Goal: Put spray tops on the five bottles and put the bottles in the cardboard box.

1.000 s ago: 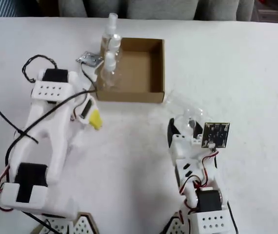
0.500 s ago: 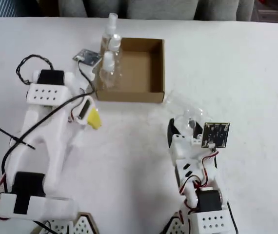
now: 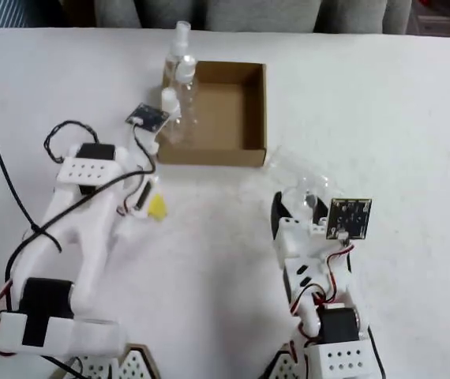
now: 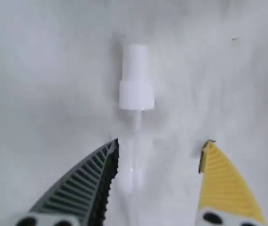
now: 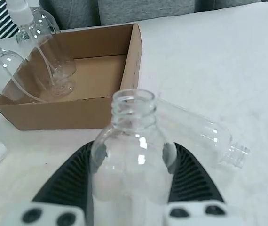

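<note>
Your left gripper (image 4: 160, 146) hangs open before the box's (image 3: 209, 154) left corner, jaws straddling the tube of a loose spray top (image 4: 136, 80). Your right gripper (image 5: 134, 148) clamps an uncapped bottle (image 5: 133, 136) upright before the box's right corner. A second bottle (image 5: 204, 134) lies between it and the box. Three capped bottles (image 3: 176, 118) stand at the box's left side.
</note>
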You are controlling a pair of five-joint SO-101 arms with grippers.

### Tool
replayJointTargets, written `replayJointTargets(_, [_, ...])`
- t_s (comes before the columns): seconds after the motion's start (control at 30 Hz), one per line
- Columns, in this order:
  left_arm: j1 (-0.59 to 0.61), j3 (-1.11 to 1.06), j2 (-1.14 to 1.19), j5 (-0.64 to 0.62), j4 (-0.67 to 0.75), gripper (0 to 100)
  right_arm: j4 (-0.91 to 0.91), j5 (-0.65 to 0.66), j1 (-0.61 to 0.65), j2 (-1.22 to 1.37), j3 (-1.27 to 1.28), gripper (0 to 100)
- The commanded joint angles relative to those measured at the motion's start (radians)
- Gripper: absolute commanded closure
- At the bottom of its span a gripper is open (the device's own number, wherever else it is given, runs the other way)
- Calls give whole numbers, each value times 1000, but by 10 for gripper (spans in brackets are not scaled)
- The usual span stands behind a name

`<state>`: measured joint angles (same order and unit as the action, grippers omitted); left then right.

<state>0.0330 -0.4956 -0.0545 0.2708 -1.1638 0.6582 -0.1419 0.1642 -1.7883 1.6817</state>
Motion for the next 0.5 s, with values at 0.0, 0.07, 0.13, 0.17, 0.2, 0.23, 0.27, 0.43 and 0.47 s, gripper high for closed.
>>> replayJointTargets(0.0, [2, 15, -15, -14, 81, 722, 2, 0, -2, -13, 9, 982])
replayJointTargets(0.07, [1, 46, 45, -14, 84, 722, 2, 0, -2, -13, 9, 982])
replayJointTargets(0.13, [2, 95, 125, -14, 80, 722, 2, 0, -2, -13, 9, 982])
replayJointTargets(0.17, [7, 121, 163, -14, 80, 722, 2, 0, -2, -13, 9, 982])
replayJointTargets(0.2, [10, 144, 199, -17, 80, 722, 2, 0, -2, -13, 9, 982])
replayJointTargets(0.23, [10, 161, 231, -20, 80, 722, 2, 0, -2, -13, 9, 982])
replayJointTargets(0.27, [10, 176, 260, -20, 80, 722, 2, 0, -2, -13, 9, 982])
replayJointTargets(0.43, [4, 216, 320, -20, 95, 779, 4, 0, -2, -13, 9, 982])
replayJointTargets(0.47, [4, 218, 321, -20, 109, 806, 4, 0, -2, -13, 9, 982])
